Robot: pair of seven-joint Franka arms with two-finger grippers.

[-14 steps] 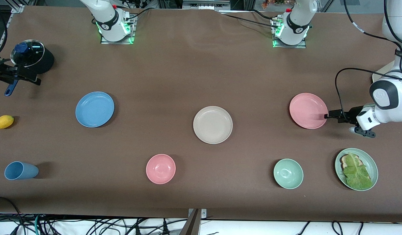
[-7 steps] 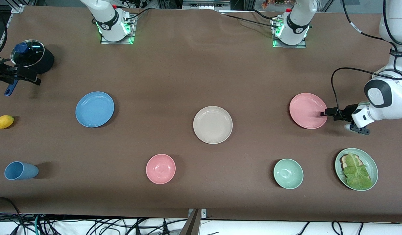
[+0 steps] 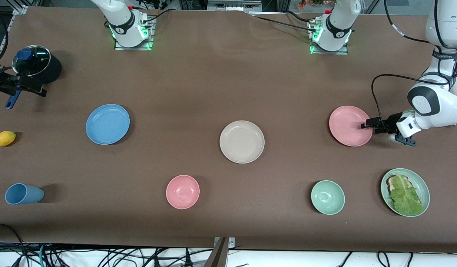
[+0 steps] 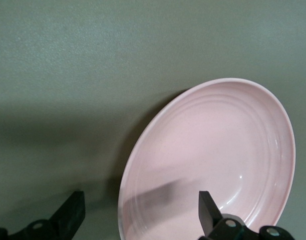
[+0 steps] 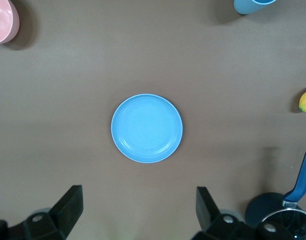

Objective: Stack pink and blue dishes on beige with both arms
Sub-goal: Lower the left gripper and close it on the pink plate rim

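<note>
Left pincer (image 3: 364, 126) sits low at the rim of the pink plate (image 3: 350, 125), at the side toward the left arm's end of the counter (image 3: 213, 81), its jaws spread wide. Its wrist view alone shows how they stand: one finger (image 4: 206, 210) over the plate's inside, the other (image 4: 70, 212) outside over the bare counter, with the rim between them and nothing clamped.

Right pincer (image 5: 138, 212) is open too and holds nothing. The front view does not show it plainly; only its wrist view shows it hanging high over the blue plate (image 5: 147, 128), which lies flat and well below the fingers.

Three matching plates lie in a row across the middle of the counter, well apart: the blue plate (image 3: 107, 124) toward the right arm's end, the beige plate (image 3: 242, 141) in the centre, bare, and the pink plate toward the left arm's end.

The front view takes in the rest. One pale green plate (image 3: 405, 192) carrying lettuce and toast lies nearer the camera than the pink plate. There are two bowls, one pink (image 3: 182, 191) and one green (image 3: 327, 197), both nearer the camera than the beige plate. One black pot (image 3: 37, 68) with a glass lid stands at the right arm's end. One blue cup (image 3: 23, 193) lies on its side there, nearer the camera, and one small yellow fruit (image 3: 4, 138) lies between pot and cup.
</note>
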